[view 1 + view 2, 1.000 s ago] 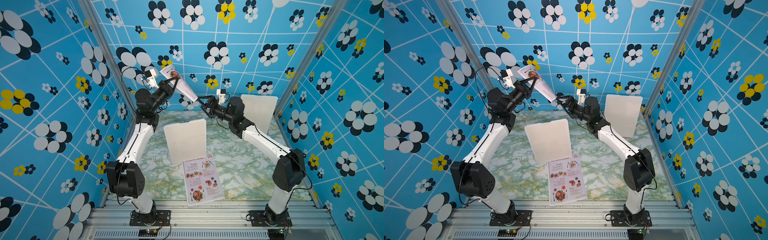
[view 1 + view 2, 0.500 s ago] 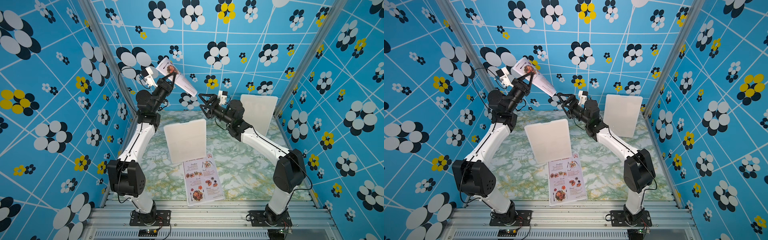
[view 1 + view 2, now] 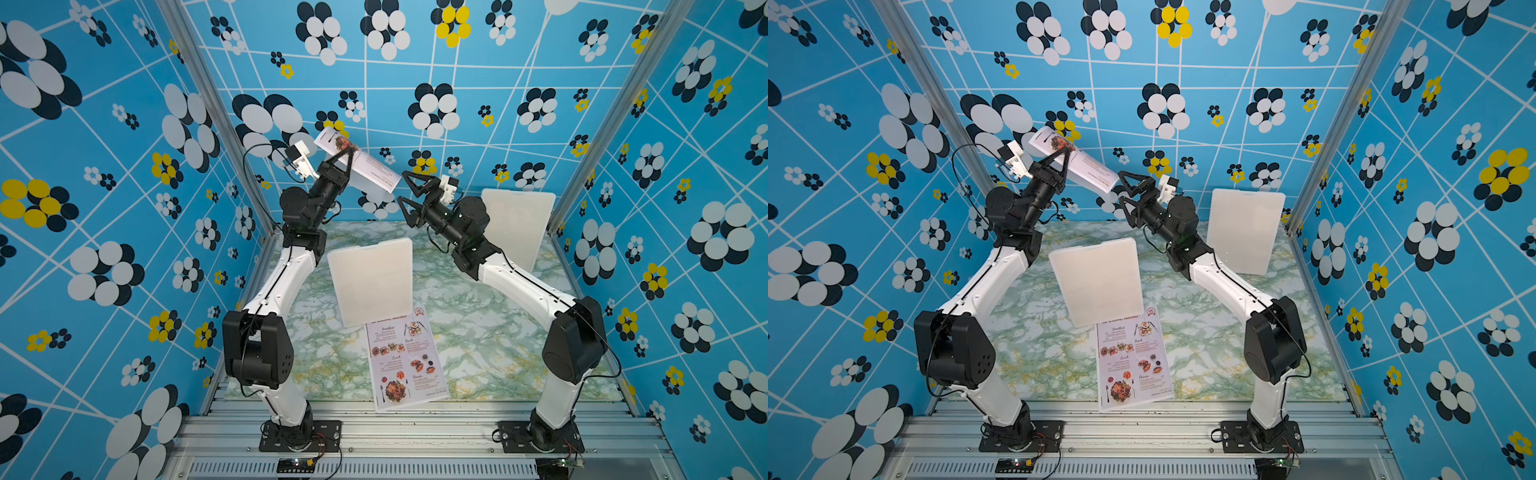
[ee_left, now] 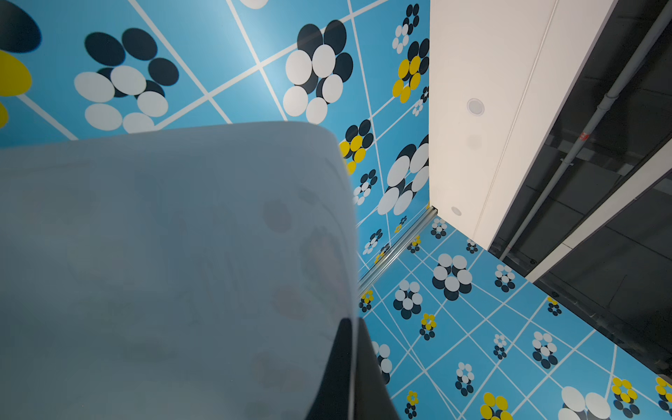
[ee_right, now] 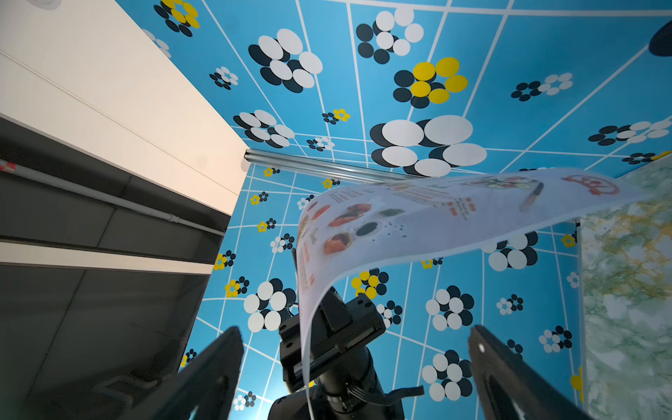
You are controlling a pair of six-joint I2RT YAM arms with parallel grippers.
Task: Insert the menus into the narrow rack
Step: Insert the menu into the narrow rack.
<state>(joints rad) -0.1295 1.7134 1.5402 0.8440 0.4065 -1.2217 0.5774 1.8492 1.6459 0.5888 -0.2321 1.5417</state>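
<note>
One menu (image 3: pixel 374 174) (image 3: pixel 1092 170) hangs in the air near the back wall, and my left gripper (image 3: pixel 347 151) (image 3: pixel 1065 151) is shut on its edge. In the left wrist view the menu's pale back (image 4: pixel 163 254) fills the near side beside the closed left gripper (image 4: pixel 351 320). My right gripper (image 3: pixel 402 186) (image 3: pixel 1122 187) (image 5: pixel 354 329) stands wide open and holds nothing, just right of the menu's lower end and apart from it. From the right wrist the sheet (image 5: pixel 436 214) curves overhead. A second menu (image 3: pixel 405 361) (image 3: pixel 1133 361) lies flat at the table's front. A white narrow rack (image 3: pixel 370 286) (image 3: pixel 1100 286) stands upright mid-table.
Another white upright rack of the same kind (image 3: pixel 517 226) (image 3: pixel 1246 232) stands at the back right, behind the right arm. The marble table (image 3: pixel 478 332) is closed in by blue patterned walls on three sides, and a metal rail (image 3: pixel 415 419) runs along its front.
My right gripper, which stood at the held menu's lower end, has risen a little. The left gripper has kept the menu in nearly the same place.
</note>
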